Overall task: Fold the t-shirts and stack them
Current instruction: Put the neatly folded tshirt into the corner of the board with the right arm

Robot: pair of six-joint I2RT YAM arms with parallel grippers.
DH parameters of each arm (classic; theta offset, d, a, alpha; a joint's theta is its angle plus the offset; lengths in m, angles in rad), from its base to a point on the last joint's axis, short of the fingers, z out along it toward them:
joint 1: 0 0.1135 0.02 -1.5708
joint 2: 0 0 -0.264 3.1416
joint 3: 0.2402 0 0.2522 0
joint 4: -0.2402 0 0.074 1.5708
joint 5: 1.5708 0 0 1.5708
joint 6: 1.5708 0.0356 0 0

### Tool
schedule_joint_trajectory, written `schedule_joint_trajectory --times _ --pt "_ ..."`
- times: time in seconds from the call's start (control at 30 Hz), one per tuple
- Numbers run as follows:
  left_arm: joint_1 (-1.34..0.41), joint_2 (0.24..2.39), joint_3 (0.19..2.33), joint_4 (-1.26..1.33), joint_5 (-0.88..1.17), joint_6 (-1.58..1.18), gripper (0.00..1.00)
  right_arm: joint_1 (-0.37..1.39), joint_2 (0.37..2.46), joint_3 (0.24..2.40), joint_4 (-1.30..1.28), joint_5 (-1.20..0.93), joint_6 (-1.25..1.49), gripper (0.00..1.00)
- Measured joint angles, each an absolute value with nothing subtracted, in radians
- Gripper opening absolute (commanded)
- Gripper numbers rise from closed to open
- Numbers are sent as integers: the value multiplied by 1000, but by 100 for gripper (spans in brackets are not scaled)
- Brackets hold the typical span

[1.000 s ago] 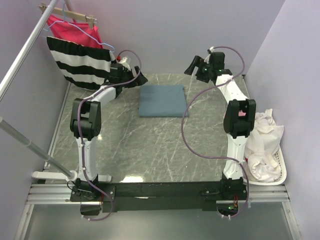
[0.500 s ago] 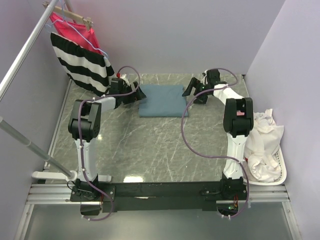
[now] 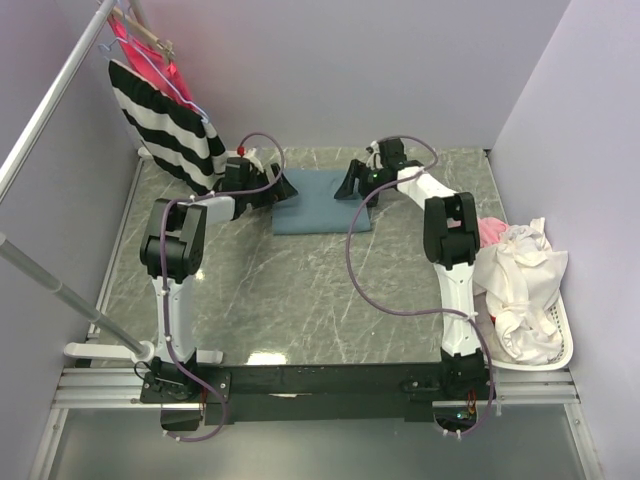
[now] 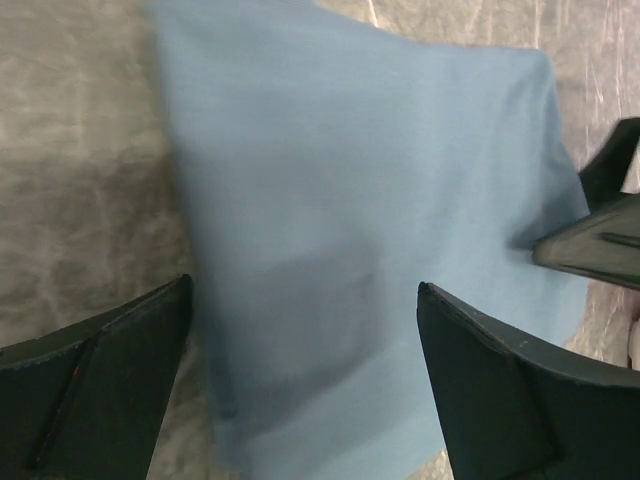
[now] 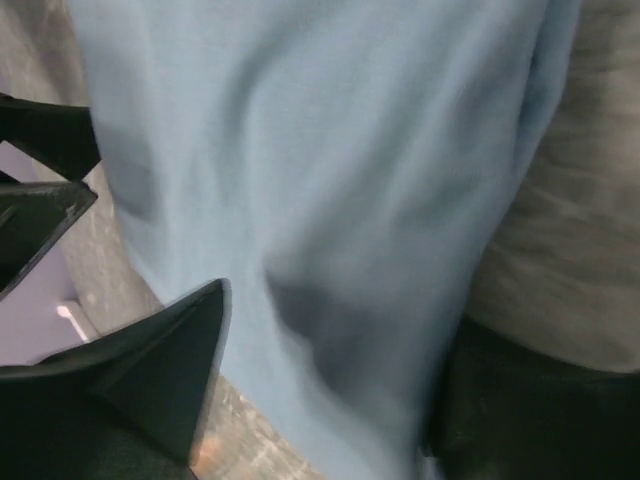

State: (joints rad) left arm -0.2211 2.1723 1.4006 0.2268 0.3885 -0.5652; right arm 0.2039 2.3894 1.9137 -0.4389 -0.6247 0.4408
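So the slate-blue shirt [image 3: 320, 205] is lying flat at the far middle of the counter [image 3: 300, 290], and it already looks like a tidy rectangle, no sleeves poking out that I can see. Both arms are down on it from opposite sides. The left hand [image 3: 283, 187] is at its left edge and the right hand [image 3: 352, 185] is at its right edge.

The left wrist view shows the left hand fully spread and gripping nothing, with its two fingers straddling the cloth edge. In the right wrist view the right hand's fingers are spread too, with blue cloth lying between them. I don't see it pinching anything yet, but it's blurry, so take that with salt.

My read is that the folding is mostly done and this is the pick-up for one more fold or for carrying it to a stack spot. I can't tell which. Next, both hands need to clamp onto their edges, catching every layer, then lift together so the fold doesn't flop open.

More white laundry [image 3: 520, 280] is waiting in the basket [image 3: 565, 340] on the right, so plenty is left. The striped garment [image 3: 170, 135] hangs far left, out of the way.
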Motion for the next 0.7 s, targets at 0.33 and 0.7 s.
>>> schedule_joint_trajectory --times 0.33,0.7 --pt "-242 2174 1401 231 392 -566 99 220 2450 1914 -384 -683 526 0" --pt "-252 2152 1393 196 375 -561 99 149 2415 1897 -320 -509 625 0"
